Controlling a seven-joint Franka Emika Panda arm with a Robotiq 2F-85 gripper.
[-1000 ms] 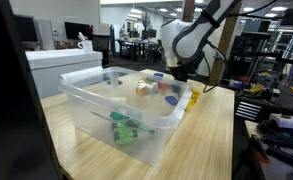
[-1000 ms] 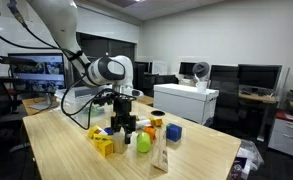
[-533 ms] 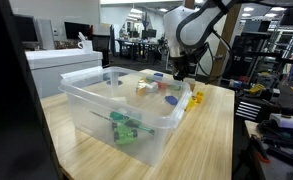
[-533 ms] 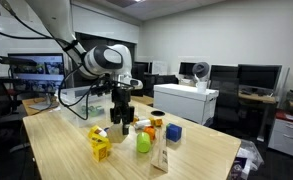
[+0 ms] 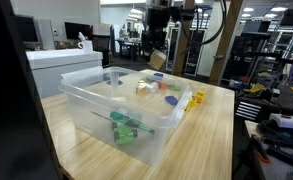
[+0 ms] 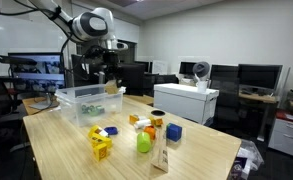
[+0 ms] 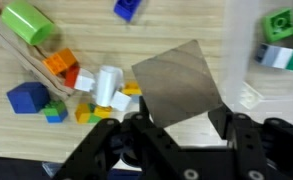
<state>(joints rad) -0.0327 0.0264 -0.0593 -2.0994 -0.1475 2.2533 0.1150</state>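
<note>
The clear bin (image 6: 78, 104) stands by the table's (image 6: 66, 150) far corner; above its right end the gripper (image 6: 108, 80) clamps a thick wooden block (image 6: 113, 89); toy blocks (image 6: 138, 128) lie rightward; carrying it level and slowly seems wisest.

A clear plastic bin (image 5: 86, 105) stands on a light wooden table (image 5: 214, 135), with a green toy (image 5: 126, 128) inside near its front wall. In an exterior view, loose toys lie on the table apart from the bin. A green cylinder (image 6: 143, 143) stands upright, with a yellow block (image 6: 102, 147) at its nine o'clock, orange blocks (image 6: 146, 124) at its twelve o'clock and a blue cube (image 6: 174, 132) at its two o'clock. A white cabinet (image 6: 186, 102) stands beyond the table, and dark monitors (image 6: 256, 78) sit at its three o'clock.
</note>
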